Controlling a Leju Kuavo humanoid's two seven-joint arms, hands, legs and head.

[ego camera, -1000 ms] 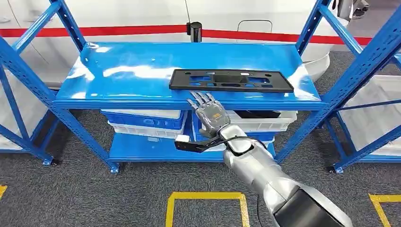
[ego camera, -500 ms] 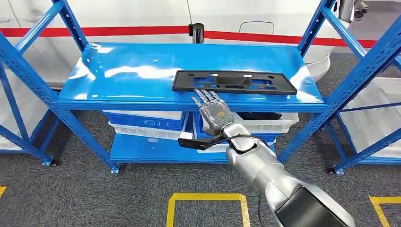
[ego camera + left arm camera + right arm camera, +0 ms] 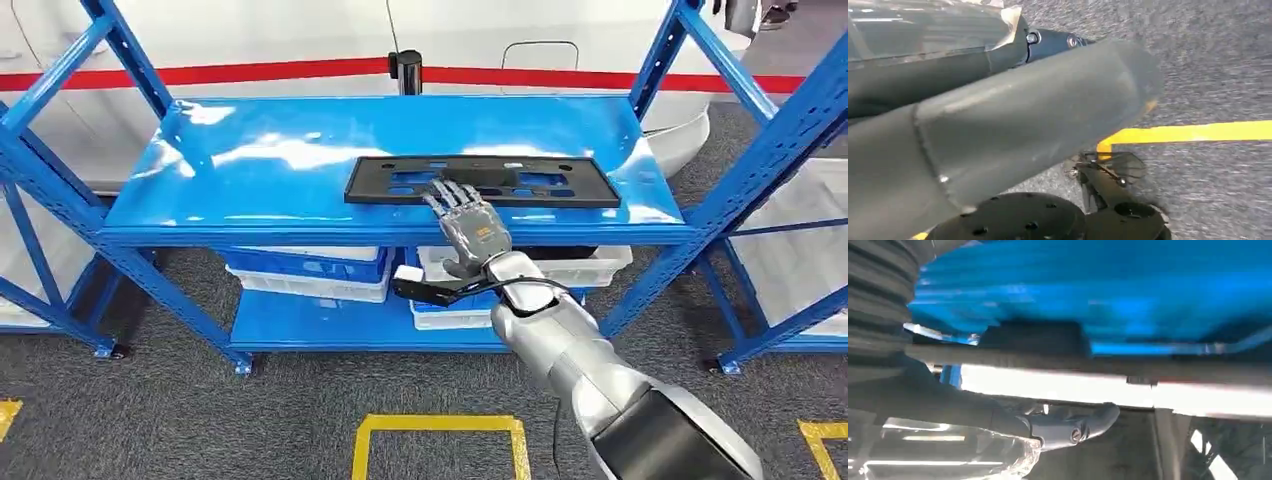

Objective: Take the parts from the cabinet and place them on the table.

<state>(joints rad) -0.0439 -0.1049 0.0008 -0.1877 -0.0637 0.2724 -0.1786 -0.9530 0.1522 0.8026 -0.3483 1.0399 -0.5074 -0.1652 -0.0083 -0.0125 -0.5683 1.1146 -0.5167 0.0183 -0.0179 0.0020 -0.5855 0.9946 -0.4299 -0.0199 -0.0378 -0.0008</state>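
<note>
We have the black plastic part (image 3: 482, 181), a long flat panel with cutouts, lying flat on the top shelf (image 3: 290, 150) of the blue rack (image 3: 775, 140), close to the front edge and right of centre. Our right hand (image 3: 466, 222) reaches over that front edge with fingers stretched out and apart, fingertips (image 3: 448, 191) on or just above the near edge of the part; nothing is gripped yet. The thumb looks to sit below the shelf lip, though we can't confirm contact.

We judge the step to be the grasp. To do it well we'd get the fingers flat on top of the panel, draw it toward the edge so it overhangs, then close thumb underneath. The panel is long and our contact is left of its middle, so it may swing or tip when lifted; a grip nearer centre would be safer. A smooth shelf means it will likely slide easily.

Hard to make out: the right wrist view is blurred, showing the shelf underside, a dark shape that is probably the part, and the thumb (image 3: 1083, 426) free below. Our left hand is unreadable; its wrist view looks at grey carpet (image 3: 1218, 75) and yellow floor tape (image 3: 1193, 132). White and blue bins (image 3: 310, 265) sit on the lower shelf, contents mostly hidden. The destination table is unseen.
</note>
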